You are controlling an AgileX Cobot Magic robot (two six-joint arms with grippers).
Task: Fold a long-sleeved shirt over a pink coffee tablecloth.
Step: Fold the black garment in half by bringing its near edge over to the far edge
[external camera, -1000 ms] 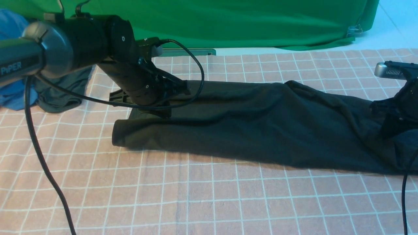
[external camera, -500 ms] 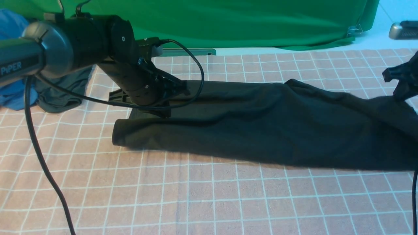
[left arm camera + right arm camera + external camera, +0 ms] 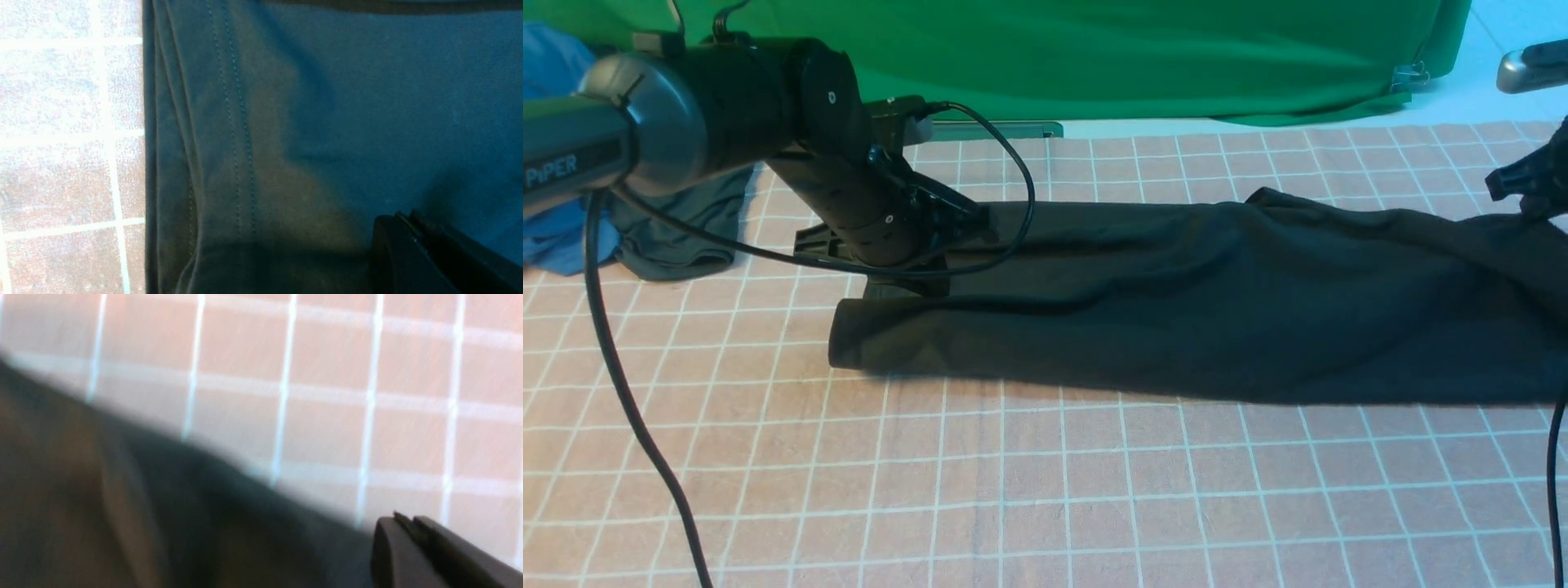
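The long-sleeved shirt (image 3: 1176,302), black and folded into a long band, lies across the pink coffee tablecloth (image 3: 1045,490) from left of centre to past the right edge. My left gripper (image 3: 911,282) sits low on the shirt's left end. In the left wrist view its jaws (image 3: 402,218) are shut on the cloth right of the stitched hem (image 3: 237,122); no cloth shows between them. My right gripper (image 3: 1525,184) at the far right holds up the shirt's raised right end. The blurred right wrist view shows its jaws (image 3: 402,518) close together on the shirt's edge.
A green cloth (image 3: 1135,57) hangs along the back, held by a clip (image 3: 1409,77). A blue garment (image 3: 556,237) and a dark grey garment (image 3: 678,237) are heaped at the far left. Black cables (image 3: 629,408) trail from the left arm down to the front edge.
My right gripper has risen with the shirt and gone up and to the right. The shirt has slid right and stretched straighter; its left end shifted less than half a grid square. The left arm barely moved.
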